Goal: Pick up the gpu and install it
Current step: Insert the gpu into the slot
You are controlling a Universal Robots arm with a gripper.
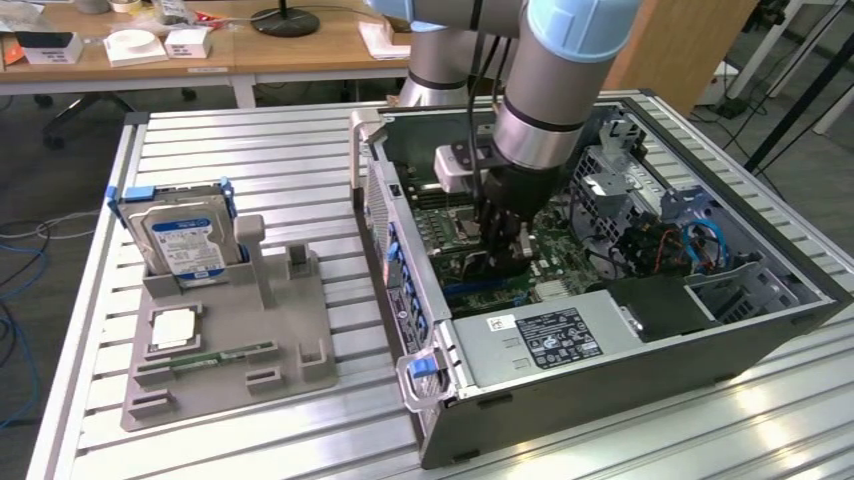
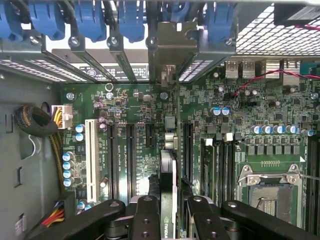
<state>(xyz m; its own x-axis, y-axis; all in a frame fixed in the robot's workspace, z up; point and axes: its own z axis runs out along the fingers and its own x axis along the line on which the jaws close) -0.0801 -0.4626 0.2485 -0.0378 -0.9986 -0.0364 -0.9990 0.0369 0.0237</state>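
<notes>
pincer (image 2: 167, 210) clamped on gpu (image 2: 168, 165) edge-on above motherboard (image 2: 130, 125); if the card sits off the slot (image 2: 187, 145), pressing could jam or bend it.

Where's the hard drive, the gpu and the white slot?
Hard drive (image 1: 184, 240): exterior view, on its blue-white label.
Gpu (image 2: 168, 175): wrist view, on the card's top edge between the black fingers.
White slot (image 2: 90, 160): wrist view, on the middle of the long white connector on the green board.

Open computer case (image 1: 641, 360) on slatted table (image 1: 240, 150); hard drive (image 1: 184, 243) upright in grey holder (image 1: 227, 350).
</notes>
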